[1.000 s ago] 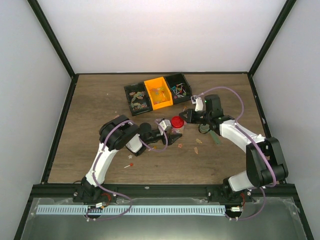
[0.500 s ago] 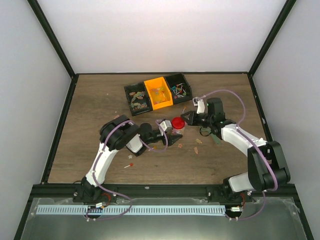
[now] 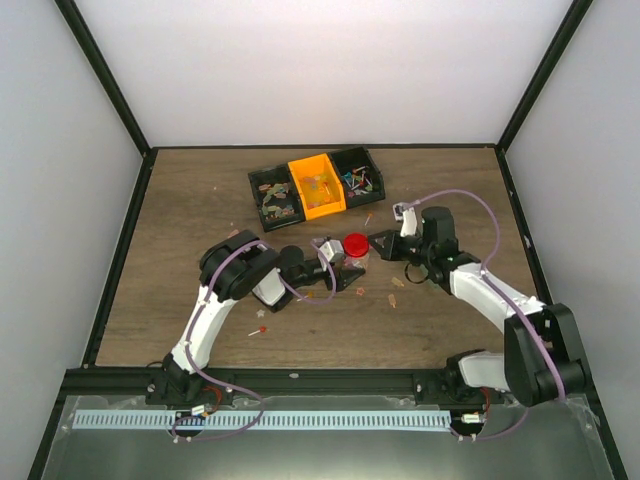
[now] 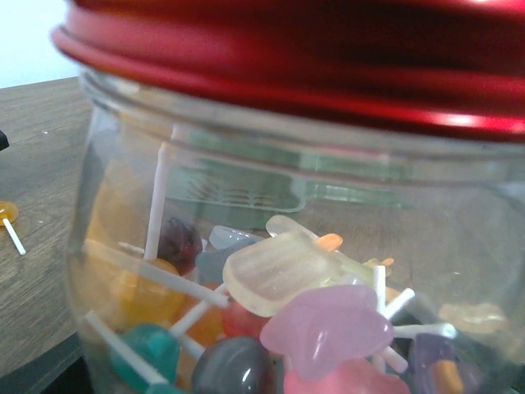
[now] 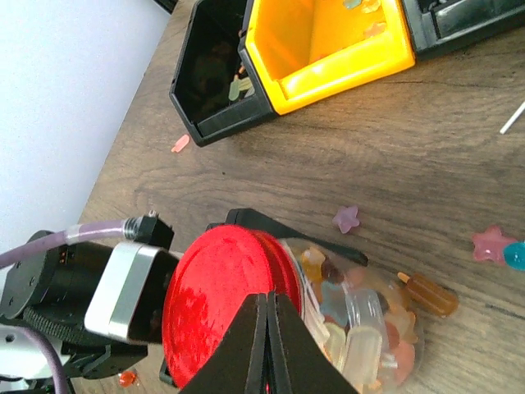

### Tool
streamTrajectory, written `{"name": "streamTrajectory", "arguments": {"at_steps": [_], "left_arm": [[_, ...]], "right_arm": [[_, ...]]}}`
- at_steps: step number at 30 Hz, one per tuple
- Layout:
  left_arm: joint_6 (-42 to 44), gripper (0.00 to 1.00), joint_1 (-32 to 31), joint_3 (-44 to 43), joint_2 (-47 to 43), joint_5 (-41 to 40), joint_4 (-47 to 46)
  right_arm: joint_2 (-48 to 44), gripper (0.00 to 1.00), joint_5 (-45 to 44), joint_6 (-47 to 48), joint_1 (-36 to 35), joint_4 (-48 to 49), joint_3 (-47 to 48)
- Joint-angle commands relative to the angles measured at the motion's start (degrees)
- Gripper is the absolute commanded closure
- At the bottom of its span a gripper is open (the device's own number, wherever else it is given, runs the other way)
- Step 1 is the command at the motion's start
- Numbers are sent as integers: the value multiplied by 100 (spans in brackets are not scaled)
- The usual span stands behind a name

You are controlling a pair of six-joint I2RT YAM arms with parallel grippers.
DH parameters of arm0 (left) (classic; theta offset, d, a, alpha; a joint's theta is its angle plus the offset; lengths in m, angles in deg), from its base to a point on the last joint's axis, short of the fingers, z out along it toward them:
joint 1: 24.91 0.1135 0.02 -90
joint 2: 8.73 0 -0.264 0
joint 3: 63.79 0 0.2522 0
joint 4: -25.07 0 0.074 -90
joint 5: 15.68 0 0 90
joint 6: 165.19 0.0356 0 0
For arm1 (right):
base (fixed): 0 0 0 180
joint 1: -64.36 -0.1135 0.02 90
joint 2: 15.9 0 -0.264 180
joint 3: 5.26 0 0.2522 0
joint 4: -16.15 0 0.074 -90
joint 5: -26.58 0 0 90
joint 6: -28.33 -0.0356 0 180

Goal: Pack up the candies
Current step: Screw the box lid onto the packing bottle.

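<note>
Most of the candies sit heaped in a clear jar capped with a red lid, at the middle of the overhead view. The left pincer clasps the jar, one black finger on each side of the glass, so the heap lies right between its fingers. The right pincer is pressed fully together, its tips just over the lower right edge of the lid, with the candies under and to the right of them in its own view. Inside the jar the stick candies share no common axis: one white stick stands almost upright at the left of the glass, and others slant across the pile. Loose candies lie on the bench. A purple star is just above the jar, a pink star lies at the right edge, and a red lollipop lies lower left, its stick pointing down-left. More fill the orange bin and the black bins beside it.
</note>
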Motion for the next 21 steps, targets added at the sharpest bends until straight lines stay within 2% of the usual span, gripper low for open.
{"name": "streamTrajectory", "arguments": {"at_steps": [1,8,14,18,21], "left_arm": [[-213,24,58,-177,199,-255,207],[-178,25,57,-115,244,-196,71],[-261,25,64,-40,271,-58,-82],[-278,25,57,-53,314,64,-76],[-265,25,65,-98,330,147,-14]], "right_arm": [[-262,99,459,-254,-93,-526,-338],[-831,99,118,-245,-102,-947,-289],[-522,99,-274,-20,-11,-1227,509],[33,86,-499,171,-8,-1192,1121],[471,83,-425,244,-16,-1074,1507]]}}
